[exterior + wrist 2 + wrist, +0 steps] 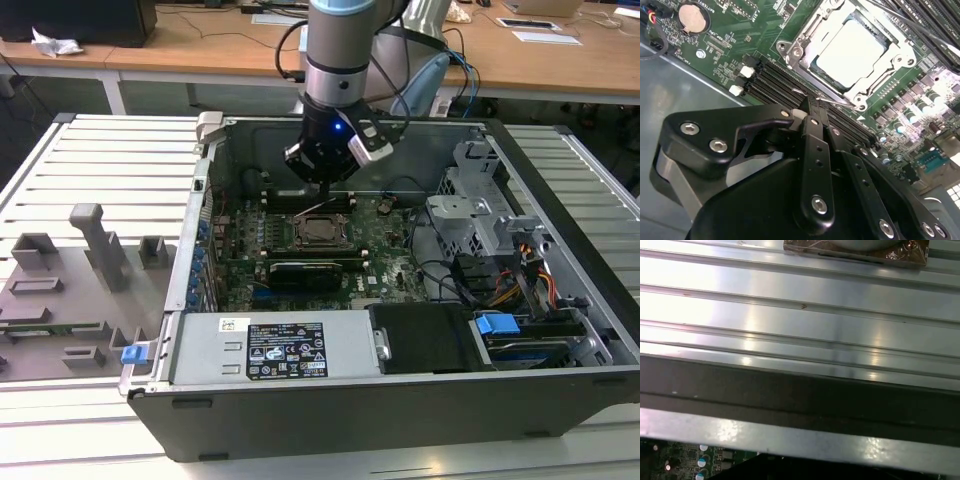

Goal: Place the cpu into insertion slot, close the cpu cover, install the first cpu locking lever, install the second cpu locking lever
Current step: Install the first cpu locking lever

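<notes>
One arm with one pincer (322,183) stands inside the open computer case (560,215), which lies on the ribbed metal counter (100,160). In the exterior view the pincer hangs just above the far edge of the socket on the green motherboard (385,250).

One cpu (852,50) is counted. In the second wrist view it shows a pale, silvery square face and lies flat inside the insertion slot (792,50). One cpu cover (827,22), a thin silver metal frame with a large square window, lies down over the chip, with the chip face showing through the window.

In the second wrist view the pincer's fingers (812,112) are drawn close together, their tips next to a thin silver wire lever (832,101) that runs along the near edge of the socket. Whether the tips grip the wire cannot be told. A second thin wire (322,207) slants up from the socket towards the pincer in the exterior view; whether it is a separate lever cannot be told.

Long black memory slots (775,82) run beside the socket. One round coin battery (692,17) sits on the board well apart from the socket. One grey fixture plate (70,290) lies on the counter to the exterior view's left of the case.
</notes>
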You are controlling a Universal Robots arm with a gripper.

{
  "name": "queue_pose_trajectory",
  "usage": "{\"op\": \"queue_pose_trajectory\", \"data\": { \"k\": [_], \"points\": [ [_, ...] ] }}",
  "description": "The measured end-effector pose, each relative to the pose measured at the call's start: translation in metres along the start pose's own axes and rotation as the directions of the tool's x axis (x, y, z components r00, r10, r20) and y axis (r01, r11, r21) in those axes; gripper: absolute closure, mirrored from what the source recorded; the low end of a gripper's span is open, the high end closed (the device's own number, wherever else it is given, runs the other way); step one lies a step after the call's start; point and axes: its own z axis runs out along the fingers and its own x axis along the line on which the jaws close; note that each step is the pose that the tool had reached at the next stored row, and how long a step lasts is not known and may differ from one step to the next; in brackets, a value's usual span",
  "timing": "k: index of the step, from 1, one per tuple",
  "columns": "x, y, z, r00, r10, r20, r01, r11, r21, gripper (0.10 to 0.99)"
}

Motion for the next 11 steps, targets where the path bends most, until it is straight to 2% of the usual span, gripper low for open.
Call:
{"op": "queue_pose_trajectory", "data": {
  "k": [5, 11],
  "points": [
    [-0.0036, -0.0006, 0.0041, 1.0, 0.007, 0.0003, -0.007, 1.0, 0.0, 0.98],
    [-0.0082, -0.0016, 0.0133, 1.0, 0.007, 0.0004, -0.007, 1.0, 0.0, 0.98]
  ]
}}
